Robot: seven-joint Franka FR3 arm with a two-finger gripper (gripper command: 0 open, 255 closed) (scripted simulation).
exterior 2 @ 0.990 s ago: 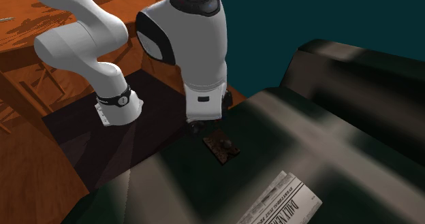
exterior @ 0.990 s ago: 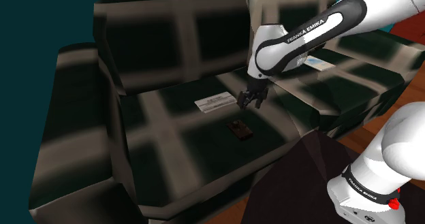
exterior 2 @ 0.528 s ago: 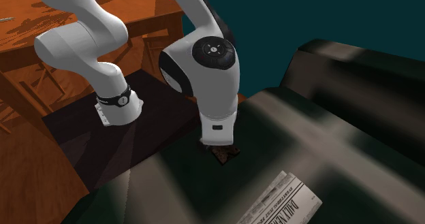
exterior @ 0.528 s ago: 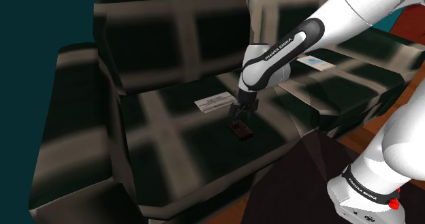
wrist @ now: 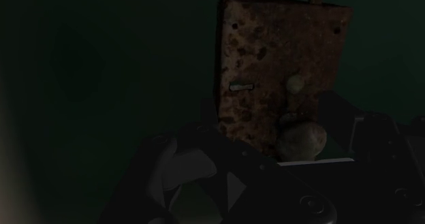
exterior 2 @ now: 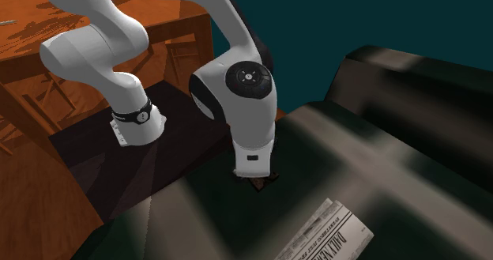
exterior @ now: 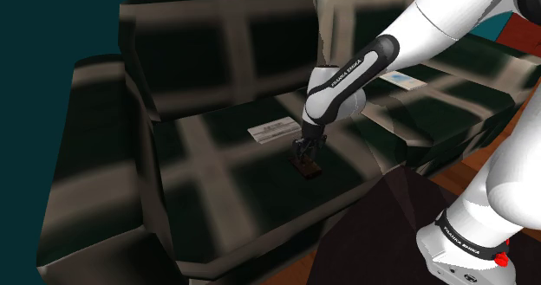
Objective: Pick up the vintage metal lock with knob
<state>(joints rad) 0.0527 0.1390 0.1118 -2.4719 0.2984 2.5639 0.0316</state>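
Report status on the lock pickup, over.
Gripper open, straddling lock. Lock rusty, knobbed, flat on sofa seat, not lifted. Newspaper nearby, apart from the grasp.

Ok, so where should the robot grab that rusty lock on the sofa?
Probably across the two long edges of the rusty lock, coming straight down from above. It lies flat on the sofa cushion, so only its thin sides offer grip, and the round knob might slip. The gripper hangs over it that way.
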